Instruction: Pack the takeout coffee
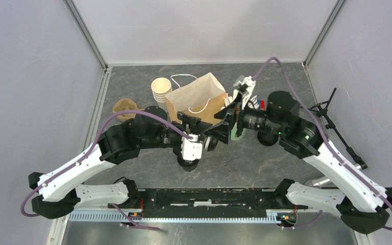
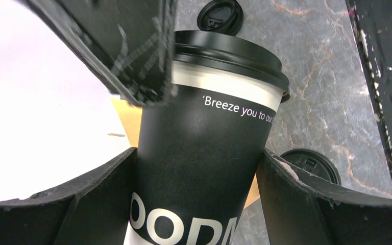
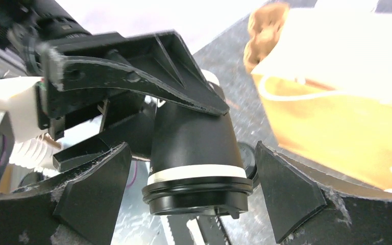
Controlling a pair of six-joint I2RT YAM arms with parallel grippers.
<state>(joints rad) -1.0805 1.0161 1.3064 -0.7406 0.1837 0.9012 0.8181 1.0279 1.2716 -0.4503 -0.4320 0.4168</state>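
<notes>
One takeout coffee point(image 2: 204, 153) is a black paper cup with white lettering, a white band and a black lid point(image 3: 196, 196). My left gripper point(image 2: 199, 153) is shut on its body and holds it off the table, in front of the brown paper bag point(image 1: 196, 99). My right gripper point(image 3: 191, 148) is open, its fingers point(image 3: 286, 189) standing either side of the lid end with gaps. One right finger point(image 2: 122, 46) hangs over the cup's top in the left wrist view. In the top view both grippers meet mid-table point(image 1: 214, 133) and hide part of the cup.
Two more black cups with black lids point(image 2: 219, 15) point(image 2: 311, 166) stand on the grey marbled table. A stack of lidless cream cups point(image 1: 161, 89) stands left of the bag, a brown paper item point(image 1: 124, 107) further left. A pale green cup point(image 1: 238, 131) sits under the right arm.
</notes>
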